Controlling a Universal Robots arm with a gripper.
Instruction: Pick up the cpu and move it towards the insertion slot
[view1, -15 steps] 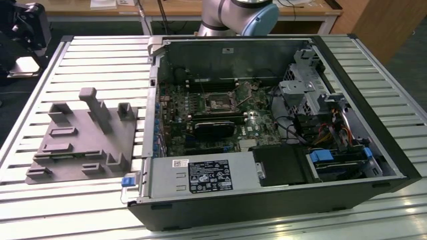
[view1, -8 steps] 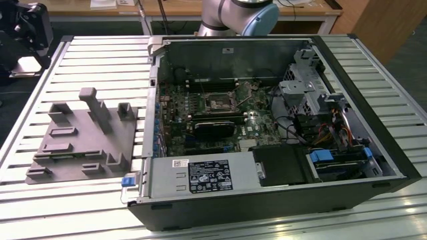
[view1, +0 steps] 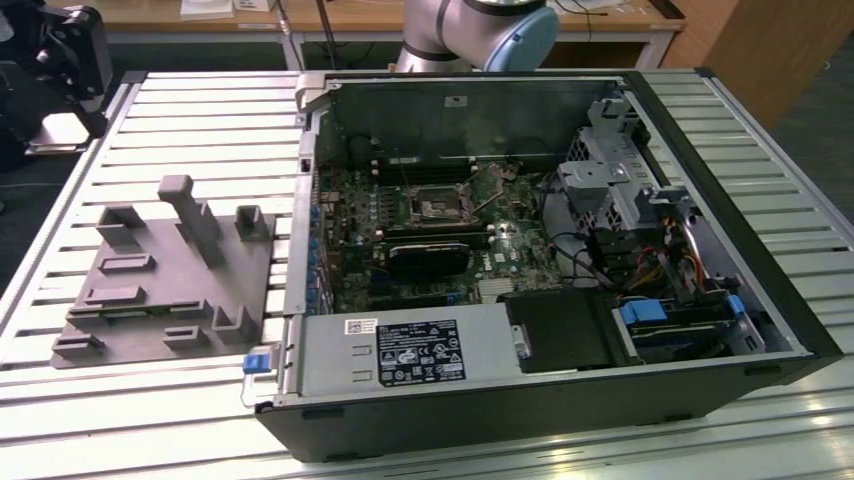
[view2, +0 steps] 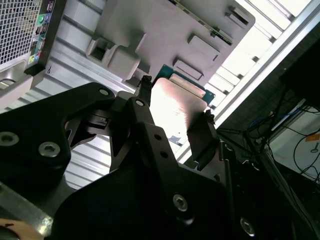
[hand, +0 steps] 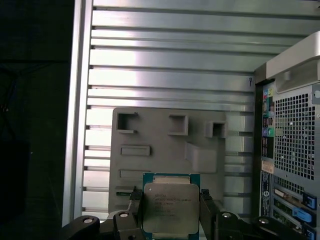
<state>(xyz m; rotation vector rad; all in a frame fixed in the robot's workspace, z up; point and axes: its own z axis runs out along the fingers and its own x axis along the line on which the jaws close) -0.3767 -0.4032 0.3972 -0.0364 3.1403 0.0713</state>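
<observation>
The gripper (hand: 171, 212) holds the cpu (hand: 171, 206). In both wrist views the two black fingers (hand: 134, 204) are closed against opposite edges of the chip and pinch it between them. The cpu's silvery metal top faces the first wrist view, with a green board rim showing around it. In the second wrist view the cpu (view2: 177, 102) appears as a pale plate between the fingers (view2: 202, 132) of the gripper (view2: 174, 107).

Beyond the cpu, and apart from it, lies the grey fixture plate (hand: 165, 145) on the slatted aluminium table (hand: 170, 60). The perforated rear panel of the computer case (hand: 295, 145) stands just beside the plate.

In the exterior view the fixture plate (view1: 147, 300) sits at the exterior view's left. The open computer case (view1: 534, 425) occupies the centre and right. The insertion slot (view1: 437, 208) lies on the green motherboard inside the case, above centre of the frame, with a dark centre and a silvery bracket.
</observation>
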